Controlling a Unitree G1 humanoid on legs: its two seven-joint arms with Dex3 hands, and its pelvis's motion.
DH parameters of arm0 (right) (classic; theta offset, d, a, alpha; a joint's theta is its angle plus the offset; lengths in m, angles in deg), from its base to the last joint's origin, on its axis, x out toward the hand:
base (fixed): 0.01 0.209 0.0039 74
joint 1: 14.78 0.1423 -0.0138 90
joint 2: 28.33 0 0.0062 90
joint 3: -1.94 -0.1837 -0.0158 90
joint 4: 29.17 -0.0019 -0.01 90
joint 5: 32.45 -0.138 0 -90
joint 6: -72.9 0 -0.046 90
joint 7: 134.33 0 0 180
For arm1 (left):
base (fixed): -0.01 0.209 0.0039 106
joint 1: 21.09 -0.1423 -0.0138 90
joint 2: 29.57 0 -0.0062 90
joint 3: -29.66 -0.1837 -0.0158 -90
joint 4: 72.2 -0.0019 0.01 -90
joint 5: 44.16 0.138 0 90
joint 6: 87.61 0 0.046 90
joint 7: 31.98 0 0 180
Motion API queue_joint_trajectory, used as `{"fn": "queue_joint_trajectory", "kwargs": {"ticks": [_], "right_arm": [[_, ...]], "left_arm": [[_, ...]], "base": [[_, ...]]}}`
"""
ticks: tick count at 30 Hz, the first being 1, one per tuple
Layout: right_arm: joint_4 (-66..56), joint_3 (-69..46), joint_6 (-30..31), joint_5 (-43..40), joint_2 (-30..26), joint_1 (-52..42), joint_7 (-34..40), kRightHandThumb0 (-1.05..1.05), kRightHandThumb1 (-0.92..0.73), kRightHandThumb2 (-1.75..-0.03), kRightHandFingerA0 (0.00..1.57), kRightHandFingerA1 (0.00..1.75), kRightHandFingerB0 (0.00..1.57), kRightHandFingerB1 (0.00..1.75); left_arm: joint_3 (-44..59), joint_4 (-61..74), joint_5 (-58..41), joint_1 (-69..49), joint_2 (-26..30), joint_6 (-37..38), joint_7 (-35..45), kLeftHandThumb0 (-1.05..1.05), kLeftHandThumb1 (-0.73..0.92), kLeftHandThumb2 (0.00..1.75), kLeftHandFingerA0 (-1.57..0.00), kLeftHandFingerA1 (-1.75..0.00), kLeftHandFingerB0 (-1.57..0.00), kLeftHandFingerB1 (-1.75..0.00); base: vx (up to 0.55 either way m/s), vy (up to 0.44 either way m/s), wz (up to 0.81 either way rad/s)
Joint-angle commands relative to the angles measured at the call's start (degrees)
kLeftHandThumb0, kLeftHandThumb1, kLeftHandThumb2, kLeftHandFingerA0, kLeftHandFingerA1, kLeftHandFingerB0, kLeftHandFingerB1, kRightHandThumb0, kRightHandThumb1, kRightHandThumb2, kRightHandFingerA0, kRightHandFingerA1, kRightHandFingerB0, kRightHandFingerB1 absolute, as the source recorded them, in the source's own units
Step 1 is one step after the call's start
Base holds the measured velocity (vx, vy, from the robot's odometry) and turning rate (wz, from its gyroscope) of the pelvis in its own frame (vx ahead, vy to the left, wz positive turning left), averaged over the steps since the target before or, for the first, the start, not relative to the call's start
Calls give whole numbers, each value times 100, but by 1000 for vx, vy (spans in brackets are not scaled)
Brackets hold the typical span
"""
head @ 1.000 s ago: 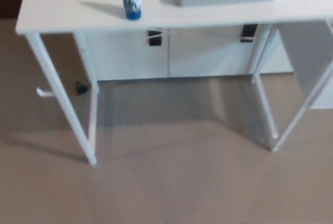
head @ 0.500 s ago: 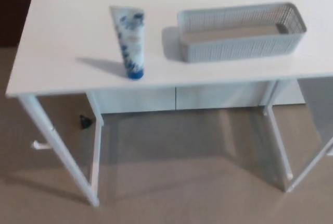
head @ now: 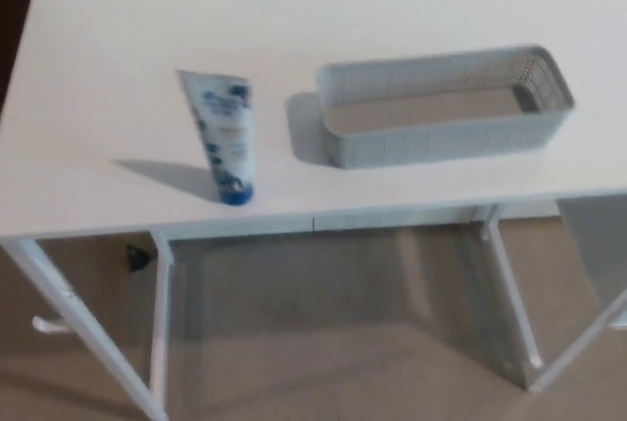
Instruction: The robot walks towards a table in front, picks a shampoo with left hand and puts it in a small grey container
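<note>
Head view, shampoo tube (head: 223, 137) standing cap-down on white table (head: 108, 59), grey container (head: 441, 144) just beside it, both hands out of frame.

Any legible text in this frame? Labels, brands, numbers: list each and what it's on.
Nothing can be read.
shampoo tube: blue print with a pale patch mid-label, too blurred to read; no brand can be made out.
grey container: woven-pattern wall, no text or label visible.
table: plain white top, no markings visible.
</note>
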Motion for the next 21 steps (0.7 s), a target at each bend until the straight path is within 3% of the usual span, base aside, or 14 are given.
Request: {"fn": "queue_joint_trajectory", "kwargs": {"ticks": [1, 5, 6, 7, 8, 9, 12, 13, 18, 19, 20, 21], "right_arm": [[19, 55, -45, 83, -91, -110, -14, -33, -72, -61, 67, 46, 55, 41], [25, 69, -41, 83, -91, -143, -9, -33, -71, -61, 67, 46, 55, 41], [16, 67, -49, 76, -98, -144, -25, -33, -70, -60, 69, 47, 55, 41], [2, 63, -59, 67, -108, -146, -49, -33, -70, -60, 69, 47, 55, 41], [-8, 75, -63, 76, -105, -160, -45, -33, -71, -61, 71, 48, 56, 41], [-37, 79, -79, 73, -108, -175, -47, -33, -71, -61, 71, 48, 56, 42], [-55, 83, -85, 69, -110, -184, -48, -33, -71, -61, 71, 48, 56, 42], [-38, 98, -76, 82, -107, -194, -53, -34, -71, -61, 69, 47, 54, 41], [11, 115, -43, 83, -94, -202, -50, -34, -71, -61, 67, 47, 53, 41], [19, 107, -37, 77, -85, -164, -42, -32, -70, -61, 69, 47, 54, 41], [32, 93, -29, 68, -72, -107, -29, -32, -70, -61, 69, 47, 54, 41], [-7, 125, -53, 90, -79, -123, -18, -34, -71, -61, 71, 48, 56, 42]], "left_arm": [[-23, -54, 78, -75, 20, 96, -110, -42, 53, 80, -55, -59, -38, -50], [-36, -69, 79, -94, 23, 95, -104, -42, 53, 80, -54, -58, -38, -50], [-48, -79, 91, -74, 19, 82, -121, -35, 62, 58, -61, -49, -43, -38], [-66, -92, 111, -44, 14, 61, -147, -35, 62, 58, -61, -49, -43, -38], [-92, -96, 135, -41, 22, 51, -168, -43, 53, 79, -53, -57, -37, -49], [-93, -93, 127, -39, 20, 42, -170, -35, 62, 58, -58, -47, -43, -38], [-98, -95, 119, -36, 19, 40, -174, -35, 62, 58, -58, -47, -43, -38], [-116, -95, 136, -53, 31, 62, -175, -43, 54, 81, -55, -60, -37, -50], [-171, -94, 157, -79, 54, 93, -178, -43, 54, 80, -53, -57, -38, -49], [-148, -86, 127, -18, 51, 43, -158, -36, 63, 59, -61, -50, -42, -38], [-112, -74, 82, 74, 48, -31, -128, -36, 63, 59, -61, -50, -42, -38], [-122, -59, 94, 63, 56, 3, -119, -42, 54, 80, -55, -58, -37, -49]], "base": [[62, 149, 2], [52, 54, 4], [111, 13, 5], [117, -1, 5], [111, -46, 4], [106, -61, 3], [97, -112, 8], [29, -116, 13], [32, -169, 1], [0, 0, 0], [0, 0, 0], [46, -23, -9]]}}
